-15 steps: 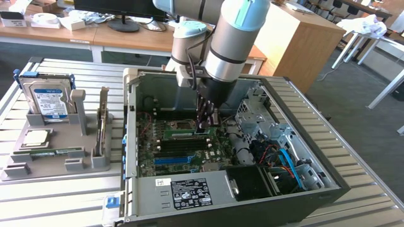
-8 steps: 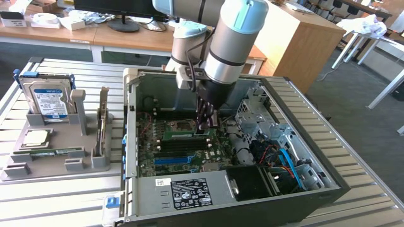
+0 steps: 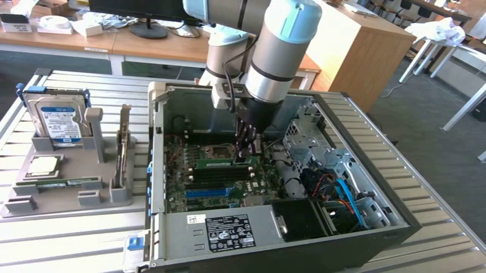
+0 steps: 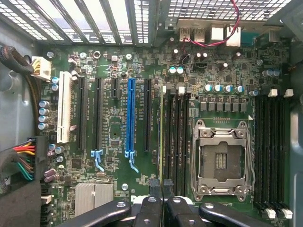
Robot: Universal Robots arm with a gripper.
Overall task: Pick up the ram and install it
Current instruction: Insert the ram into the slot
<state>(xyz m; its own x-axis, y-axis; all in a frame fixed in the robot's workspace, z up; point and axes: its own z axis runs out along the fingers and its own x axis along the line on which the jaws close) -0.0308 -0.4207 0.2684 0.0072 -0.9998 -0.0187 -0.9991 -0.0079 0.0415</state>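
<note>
The ram [image 3: 220, 163] is a thin green stick held on edge above the memory slots of the motherboard, just beside the empty processor socket [image 3: 215, 151]. In the wrist view the ram [image 4: 161, 132] shows edge-on as a thin green line running up to the fingers. My gripper [image 3: 249, 152] reaches down into the open computer case over the ram's end nearer the exterior view's right. Its black fingers [image 4: 150, 208] are pressed together, and the gripper [image 4: 162, 189] is shut on the ram's thin edge.
More black memory slots [image 4: 272, 151] lie past the socket [image 4: 222, 161], and a blue card slot [image 4: 130, 118] on the other side. The case walls [image 3: 304, 239] and cables [image 3: 342, 193] hem in the arm. A grey tray [image 3: 68, 202] holds a hard drive [image 3: 59, 119] and processor chip [image 3: 44, 166].
</note>
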